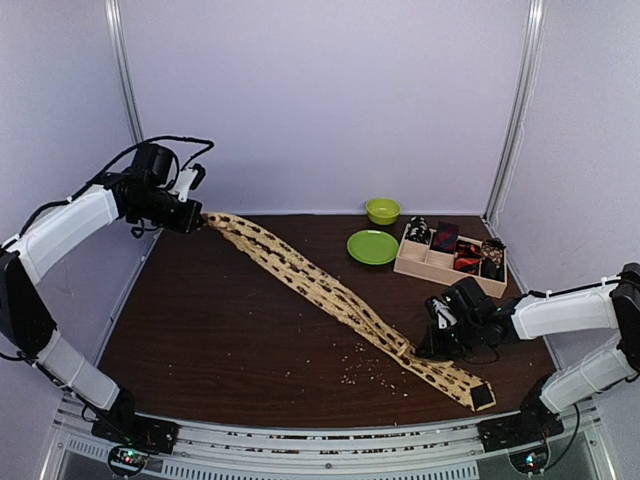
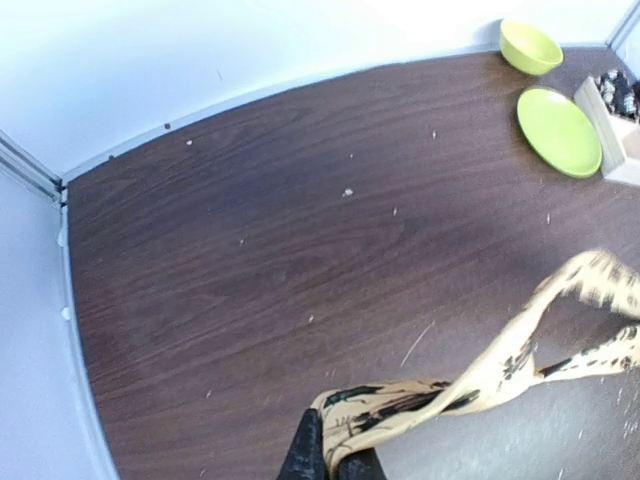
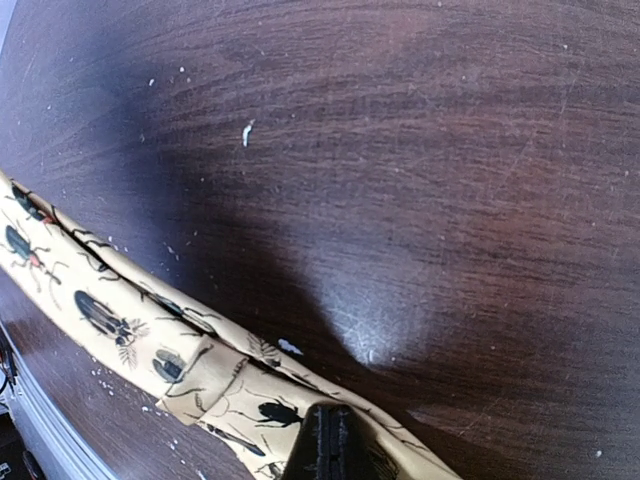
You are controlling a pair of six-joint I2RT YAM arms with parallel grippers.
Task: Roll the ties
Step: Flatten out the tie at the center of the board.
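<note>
A long tan tie [image 1: 330,295] with dark insect-like marks stretches diagonally across the brown table, from the far left to the near right. My left gripper [image 1: 198,220] is shut on the fold at its middle and holds it high above the table at the back left. In the left wrist view the tie [image 2: 400,405] is pinched between the fingers [image 2: 308,455] and trails off twisted to the right. My right gripper [image 1: 432,345] is shut, and its tip rests on top of the tie [image 3: 180,350] near the wide end. Small rolled ties [image 1: 445,237] sit in the wooden tray.
The wooden compartment tray [image 1: 430,268] stands at the back right, with a green plate [image 1: 372,247] and a green bowl [image 1: 382,210] to its left. Crumbs [image 1: 360,372] are scattered near the tie's lower half. White walls enclose the table on three sides.
</note>
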